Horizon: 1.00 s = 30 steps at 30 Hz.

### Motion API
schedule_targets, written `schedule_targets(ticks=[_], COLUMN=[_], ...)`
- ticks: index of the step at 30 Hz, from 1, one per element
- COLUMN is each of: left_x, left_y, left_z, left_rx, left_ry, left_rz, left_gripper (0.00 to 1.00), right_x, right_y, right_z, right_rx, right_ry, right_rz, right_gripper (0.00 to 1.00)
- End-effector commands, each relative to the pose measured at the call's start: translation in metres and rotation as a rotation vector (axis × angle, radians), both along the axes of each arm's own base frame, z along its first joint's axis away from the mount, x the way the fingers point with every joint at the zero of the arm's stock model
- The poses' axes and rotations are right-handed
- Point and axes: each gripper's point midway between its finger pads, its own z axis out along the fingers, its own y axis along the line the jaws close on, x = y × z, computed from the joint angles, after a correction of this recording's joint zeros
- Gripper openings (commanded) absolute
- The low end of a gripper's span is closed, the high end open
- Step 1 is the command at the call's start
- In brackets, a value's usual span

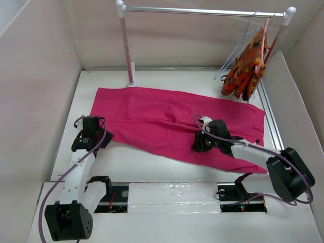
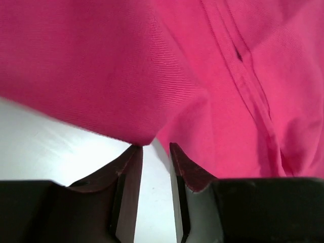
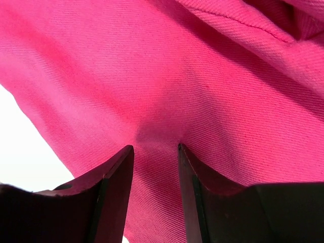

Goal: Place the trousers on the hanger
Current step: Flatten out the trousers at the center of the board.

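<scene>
The magenta trousers (image 1: 167, 114) lie spread flat across the middle of the table. My left gripper (image 1: 101, 135) hovers at their near left edge. In the left wrist view its jaws (image 2: 154, 147) stand a little apart over bare white table, and the trousers' hem (image 2: 177, 61) lies just past the tips. My right gripper (image 1: 198, 145) rests on the cloth right of centre. It is open (image 3: 155, 147), with its tips pressed into the trousers (image 3: 177, 76), which pucker slightly between them. The pale lilac wire hanger (image 1: 234, 54) hangs from the rail at the back right.
A white rail (image 1: 202, 10) on two posts spans the back. An orange, red and yellow patterned garment (image 1: 248, 68) hangs on a salmon-pink hanger beside the wire one. Beige walls close in the table on the left, back and right.
</scene>
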Motion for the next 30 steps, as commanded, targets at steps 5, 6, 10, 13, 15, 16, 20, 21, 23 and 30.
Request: schedule_targets(ticks=[5, 6, 10, 13, 15, 16, 20, 21, 23, 30], left_x=[-0.002, -0.003, -0.011, -0.019, -0.023, -0.023, -0.005, -0.005, 0.005, -0.024], left_y=[0.032, 0.032, 0.020, 0.028, 0.044, 0.059, 0.069, 0.069, 0.074, 0.125], left_z=[0.058, 0.058, 0.036, 0.029, 0.029, 0.027, 0.009, 0.009, -0.004, -0.059], left_rx=[0.057, 0.059, 0.005, 0.001, 0.043, 0.072, 0.092, 0.092, 0.121, 0.107], left_ry=[-0.119, -0.112, -0.061, -0.071, -0.091, -0.108, -0.053, -0.053, 0.025, 0.296], left_rz=[0.227, 0.224, 0.198, 0.271, 0.349, 0.418, 0.471, 0.471, 0.489, 0.591], left_gripper=[0.14, 0.15, 0.60, 0.74, 0.73, 0.71, 0.46, 0.46, 0.38, 0.38], right_x=[-0.020, -0.019, -0.022, -0.022, -0.021, -0.023, -0.033, -0.033, -0.040, -0.061], right_y=[-0.031, -0.031, -0.031, -0.028, -0.024, -0.023, -0.017, -0.017, -0.020, -0.019], right_z=[0.001, 0.007, 0.039, 0.059, 0.075, 0.078, 0.095, 0.095, 0.096, 0.118], right_rx=[-0.113, -0.110, -0.098, -0.089, -0.065, -0.056, -0.016, -0.016, -0.023, 0.080], right_ry=[0.040, 0.026, -0.026, -0.055, -0.098, -0.102, -0.178, -0.178, -0.183, -0.236], right_rz=[0.000, 0.004, 0.042, 0.080, 0.112, 0.129, 0.227, 0.228, 0.238, 0.220], right_gripper=[0.47, 0.48, 0.54, 0.57, 0.52, 0.35, 0.00, 0.00, 0.01, 0.33])
